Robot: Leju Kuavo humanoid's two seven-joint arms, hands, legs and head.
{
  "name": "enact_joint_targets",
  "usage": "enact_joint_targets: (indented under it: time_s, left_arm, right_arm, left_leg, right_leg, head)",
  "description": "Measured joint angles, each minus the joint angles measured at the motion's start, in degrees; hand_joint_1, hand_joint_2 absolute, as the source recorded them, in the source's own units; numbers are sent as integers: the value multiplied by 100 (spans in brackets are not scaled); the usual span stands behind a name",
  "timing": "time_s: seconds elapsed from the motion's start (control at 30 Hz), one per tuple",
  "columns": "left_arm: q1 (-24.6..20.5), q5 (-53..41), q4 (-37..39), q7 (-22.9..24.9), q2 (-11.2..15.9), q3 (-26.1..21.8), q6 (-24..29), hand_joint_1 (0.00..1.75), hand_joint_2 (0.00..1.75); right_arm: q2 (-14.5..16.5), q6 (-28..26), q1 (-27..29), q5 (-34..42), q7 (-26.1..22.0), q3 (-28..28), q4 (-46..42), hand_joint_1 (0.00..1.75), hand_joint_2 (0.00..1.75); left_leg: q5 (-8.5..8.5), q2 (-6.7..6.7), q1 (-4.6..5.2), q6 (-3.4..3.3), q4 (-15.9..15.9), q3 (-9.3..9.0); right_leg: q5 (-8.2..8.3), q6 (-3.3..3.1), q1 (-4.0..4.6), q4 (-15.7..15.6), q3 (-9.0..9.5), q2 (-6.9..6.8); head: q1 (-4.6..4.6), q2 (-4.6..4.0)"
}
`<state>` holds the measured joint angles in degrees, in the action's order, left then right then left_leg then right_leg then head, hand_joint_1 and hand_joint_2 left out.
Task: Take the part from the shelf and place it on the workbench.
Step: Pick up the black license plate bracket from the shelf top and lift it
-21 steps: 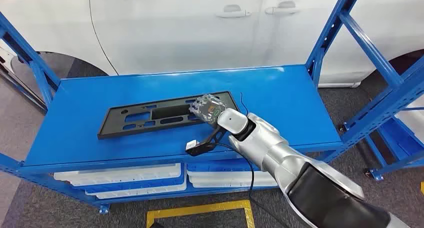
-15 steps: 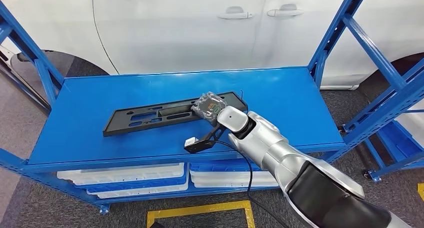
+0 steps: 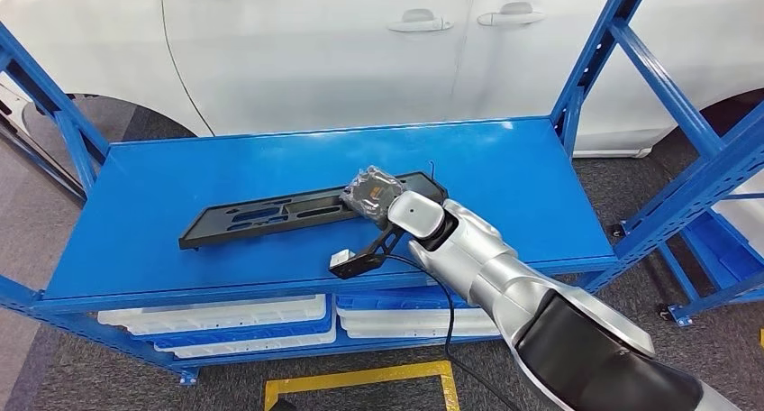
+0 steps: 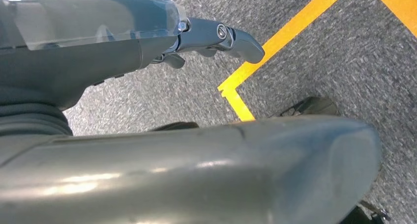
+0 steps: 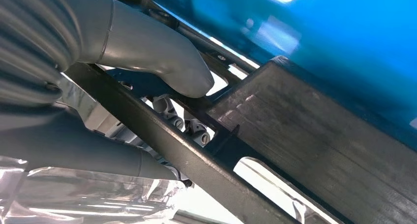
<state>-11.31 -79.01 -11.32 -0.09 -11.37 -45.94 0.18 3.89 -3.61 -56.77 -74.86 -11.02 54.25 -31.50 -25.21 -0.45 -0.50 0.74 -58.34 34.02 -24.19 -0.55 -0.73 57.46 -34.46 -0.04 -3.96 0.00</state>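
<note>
Black flat plastic panel with cut-outs (image 3: 297, 213) on the blue metal shelf (image 3: 504, 177), near end raised, gripped by the right hand (image 3: 371, 191), thumb (image 5: 162, 62) hooked through an opening. Left hand (image 4: 216, 37) low over grey floor, grasp impossible to judge. Best lifted level, with a firm grip, far end cleared before turning.

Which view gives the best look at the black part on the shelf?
The head view: it shows the whole black part lying along the blue shelf, with the right robot hand at one end. The right wrist view shows a close-up of its frame bars under the thumb. The left wrist view looks at the floor.
</note>
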Motion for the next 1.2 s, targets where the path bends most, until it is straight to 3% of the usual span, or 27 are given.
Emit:
enact_joint_targets:
  time_s: [0.23, 0.33, 0.37, 0.43, 0.47, 0.53, 0.57, 0.6, 0.63, 0.7, 0.77, 0.87, 0.93, 1.03, 1.07, 1.1, 1.13, 1.17, 1.2]
  left_arm:
    - [0, 1, 0, -1, 0, 0, 0, 0, 0]
    - [6, 15, 0, -4, 2, 0, 0, 0, 0]
    - [7, 18, 0, -10, 3, 0, -1, 0, 0]
    - [-5, 20, 0, -66, 3, 2, -12, 0, 0]
    - [-17, 33, 0, -111, 0, 2, -1, 0, 0]
    - [-35, 65, 0, -275, -9, 10, 79, 0, 87]
    - [-41, 83, 0, -369, -15, 14, 133, 0, 131]
    - [-44, 96, 0, -469, -21, 19, 181, 0, 175]
    - [-48, 121, 0, -552, -28, 20, 210, 0, 175]
    - [-60, 211, 1, -738, -56, 19, 256, 0, 175]
    - [-80, 341, 1, -914, -83, 9, 265, 0, 175]
    - [-100, 550, 0, -1095, -96, -49, 227, 0, 175]
    - [-103, 675, 0, -1186, -96, -115, 199, 0, 175]
    - [-106, 772, 1, -1254, -95, -203, 167, 0, 175]
    - [-104, 780, 1, -1256, -94, -228, 161, 0, 175]
    - [-103, 791, 1, -1258, -94, -250, 153, 0, 175]
    - [-103, 804, 1, -1261, -94, -268, 143, 0, 175]
    - [-106, 836, 1, -1267, -93, -287, 119, 0, 175]
    - [-112, 892, 1, -1276, -93, -314, 74, 0, 131]
  right_arm:
    - [-2, 0, -4, 0, 0, 0, 0, 175, 175]
    - [-4, 4, 1, 51, -15, -1, 0, 175, 175]
    - [-6, 26, 9, 225, -103, -39, -1, 175, 175]
    - [-28, 290, 32, 1179, -701, -368, -50, 175, 175]
    - [-49, 555, 43, 1880, -1139, -668, -145, 175, 175]
    - [-98, 1226, 114, 3261, -1857, -1373, -549, 175, 175]
    - [-123, 1504, 163, 3761, -2043, -1638, -774, 175, 175]
    - [-147, 1723, 222, 4133, -2140, -1833, -988, 175, 175]
    - [-170, 1867, 270, 4366, -2181, -1935, -1147, 175, 175]
    - [-214, 2167, 338, 4866, -2251, -2153, -1516, 175, 175]
    - [-237, 2468, 379, 5393, -2300, -2362, -1876, 175, 175]
    - [-266, 2894, 479, 6152, -2261, -2642, -2412, 175, 175]
    - [-275, 3089, 532, 6548, -2209, -2785, -2743, 175, 175]
    - [-278, 3227, 595, 6830, -2152, -2918, -3117, 175, 175]
    - [-280, 3241, 631, 6850, -2141, -2945, -3201, 175, 175]
    - [-284, 3249, 670, 6860, -2136, -2967, -3270, 175, 175]
    - [-288, 3253, 705, 6877, -2136, -2986, -3334, 175, 175]
    - [-291, 3270, 733, 6919, -2139, -3009, -3403, 175, 175]
    - [-293, 3310, 752, 6996, -2144, -3034, -3471, 175, 175]
  left_leg:
    - [-47, 3, 3, 8, -63, 25]
    - [-571, 11, -13, 68, -1156, 526]
    - [-550, 13, -25, 82, -1268, 576]
    - [-195, 11, -21, 26, -620, 282]
    - [18, 11, -26, -42, -156, 72]
    - [79, 12, -28, -164, 34, 13]
    - [93, 12, -35, -199, 48, 13]
    - [89, 9, -33, -208, 40, 16]
    - [81, 2, -32, -206, 29, 14]
    - [56, -7, -19, -188, 4, 16]
    - [36, -8, 2, -148, -16, 32]
    - [18, -4, 3, -64, -6, 37]
    - [-140, 2, 4, -14, -201, 107]
    - [-665, 10, -12, 40, -1257, 573]
    - [-748, 10, -16, 53, -1554, 717]
    - [-718, 10, -18, 61, -1649, 773]
    - [-581, 11, -20, 62, -1511, 718]
    - [-366, 12, -22, 54, -1169, 564]
    - [-178, 15, -22, 38, -741, 362]
  right_leg:
    - [1, -11, 1, -5, 4, 0]
    - [-2, -58, 6, -14, 7, -4]
    - [-10, -56, 8, -7, 14, 3]
    - [-27, 17, 26, 29, 6, 35]
    - [-80, 87, 27, 98, -27, 45]
    - [-484, 224, 15, 1000, -482, 42]
    - [-655, 262, 4, 1444, -706, 37]
    - [-720, 273, -1, 1748, -868, 36]
    - [-552, 260, -1, 1545, -789, 36]
    - [-144, 206, 14, 729, -422, 37]
    - [40, 149, 44, 169, -183, 37]
    - [45, 77, 51, 70, -156, 35]
    - [62, 11, 16, 19, -123, 28]
    - [61, -38, 9, 1, -102, 21]
    - [58, -41, 11, 3, -99, 21]
    - [55, -40, 12, 7, -97, 23]
    - [51, -36, 12, 13, -95, 27]
    - [43, -27, 11, 24, -90, 32]
    - [31, -11, 12, 39, -89, 37]
  head:
    - [0, 0]
    - [0, 0]
    - [0, 0]
    - [0, 0]
    - [0, 0]
    - [0, 0]
    - [0, 0]
    - [0, 0]
    - [0, 0]
    - [0, 0]
    - [0, 0]
    - [0, 0]
    - [0, 0]
    - [0, 0]
    - [0, 0]
    - [0, 0]
    - [0, 0]
    - [0, 0]
    - [0, 0]
